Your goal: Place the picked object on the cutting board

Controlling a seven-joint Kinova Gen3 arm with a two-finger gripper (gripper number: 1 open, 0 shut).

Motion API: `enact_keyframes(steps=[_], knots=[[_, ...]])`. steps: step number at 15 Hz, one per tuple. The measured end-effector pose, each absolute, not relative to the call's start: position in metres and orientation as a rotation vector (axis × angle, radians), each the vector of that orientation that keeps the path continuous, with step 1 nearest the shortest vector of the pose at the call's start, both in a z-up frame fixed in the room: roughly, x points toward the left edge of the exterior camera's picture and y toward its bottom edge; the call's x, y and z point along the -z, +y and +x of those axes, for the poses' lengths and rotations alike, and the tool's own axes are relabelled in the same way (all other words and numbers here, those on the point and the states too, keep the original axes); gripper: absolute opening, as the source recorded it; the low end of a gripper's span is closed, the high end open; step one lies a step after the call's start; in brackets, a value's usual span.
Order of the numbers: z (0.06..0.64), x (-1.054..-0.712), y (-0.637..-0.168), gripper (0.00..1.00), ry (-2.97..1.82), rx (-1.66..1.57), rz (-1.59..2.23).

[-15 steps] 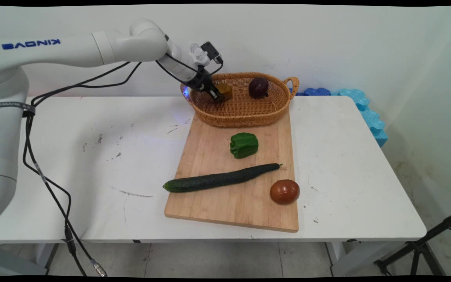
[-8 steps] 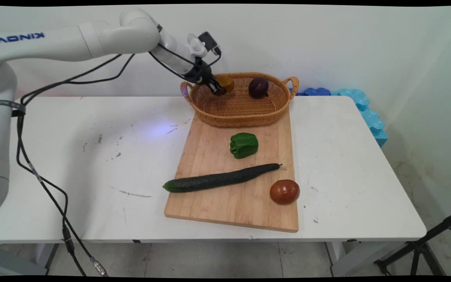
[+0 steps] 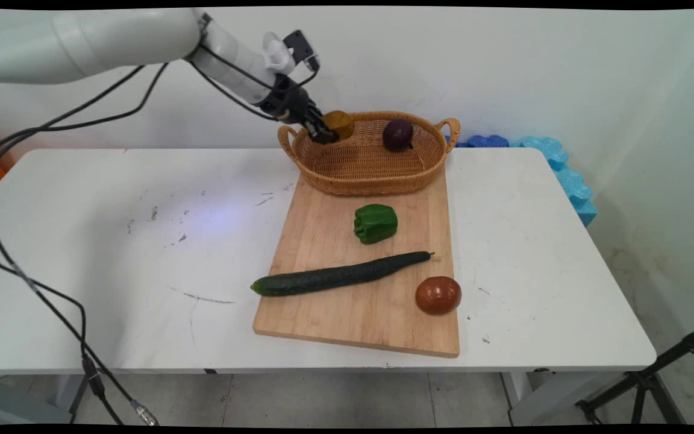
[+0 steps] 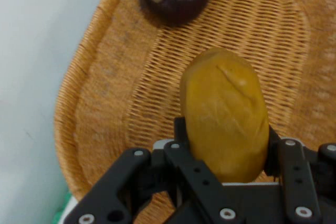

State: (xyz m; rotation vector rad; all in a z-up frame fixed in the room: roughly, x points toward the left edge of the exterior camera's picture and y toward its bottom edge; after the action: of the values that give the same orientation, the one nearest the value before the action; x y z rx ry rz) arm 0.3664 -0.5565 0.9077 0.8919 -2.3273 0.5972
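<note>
The gripper pinches a yellow-brown potato between its jaws, lifted above the basket's left rim. An onion lies at the far wall, well apart.

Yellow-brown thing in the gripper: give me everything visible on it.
The potato-like object is oblong, smooth and mustard yellow-brown, with a shallow crease near its upper end. The gripper is shut on its lower part, one finger on each side. It hangs in the air over the left end of the wicker basket, clear of the weave and apart from the dark purple onion.
</note>
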Motion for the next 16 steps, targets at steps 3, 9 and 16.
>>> enact_keyframes(steps=[3,9,16], knots=[[0.371,-0.918,-0.521,0.00,-2.345,-0.543,0.845],[0.377,-0.915,-0.458,0.00,-2.392,-0.419,0.793],[0.376,-0.883,-0.421,0.00,-2.429,-0.311,0.804]])
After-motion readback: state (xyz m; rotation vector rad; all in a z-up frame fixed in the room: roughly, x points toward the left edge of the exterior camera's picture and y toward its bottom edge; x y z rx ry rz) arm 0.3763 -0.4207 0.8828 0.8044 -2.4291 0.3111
